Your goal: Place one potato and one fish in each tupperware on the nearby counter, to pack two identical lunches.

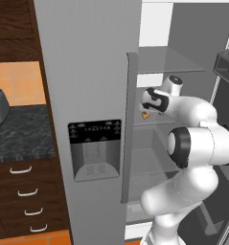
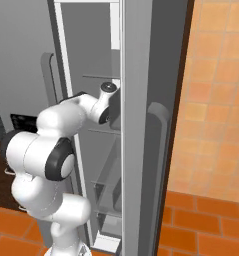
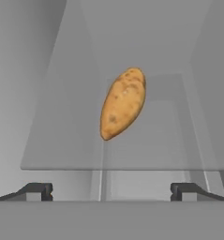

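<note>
Potato (image 3: pixel 123 103) lies on the fridge shelf (image 3: pixel 62 154) at twelve o'clock of your wide-open, empty gripper (image 3: pixel 111 191), and its slanted, rounded body could roll or squirt away if you close off-centre.

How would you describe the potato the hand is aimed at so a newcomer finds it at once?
Look inside the open grey fridge, on the glass shelf ahead of the open gripper. The potato lies there: a golden-brown, speckled oval with tapered ends, the one warm-coloured thing among grey walls.
</note>
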